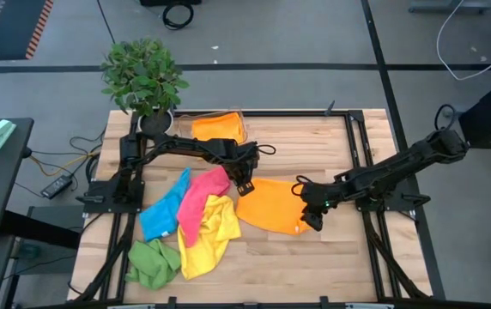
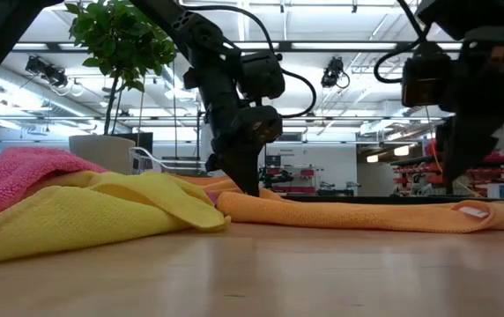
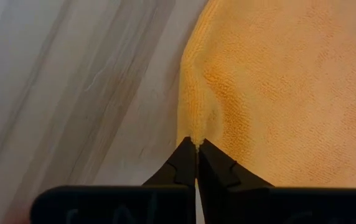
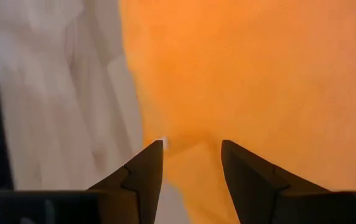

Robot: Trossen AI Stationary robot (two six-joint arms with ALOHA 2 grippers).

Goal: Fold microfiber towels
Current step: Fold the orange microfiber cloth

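The orange towel (image 1: 273, 206) is lying spread on the wooden table (image 1: 314, 142) near its middle, stretching between the two grippers, and in the low view (image 2: 366, 214) it is sitting flat and low with a slightly thickened rim. The left gripper (image 1: 246, 184) is pressing down at the towel's edge on the side toward the other cloths; its fingers (image 3: 184, 167) are closing tight together on a small pinch of that orange edge, which is puckering just ahead of the fingertips, with bare wood lying to one side of them. The right gripper (image 1: 312, 215) is standing over the opposite edge of the same towel, its fingers (image 4: 142, 169) standing apart with orange cloth showing between and ahead of them and a small white tag at one fingertip; whether the tips are touching the cloth cannot be told. Just beyond the left gripper's side of the towel, a pink towel (image 1: 201, 196) is lying over a yellow towel (image 1: 209, 236) and beside a blue towel (image 1: 161, 210), and a green towel (image 1: 153, 263) is bunching up past them near the table's front. Another orange towel (image 1: 217, 127) is resting in a clear plastic tray (image 1: 242, 121) at the far edge, next to a potted plant (image 1: 144, 77).
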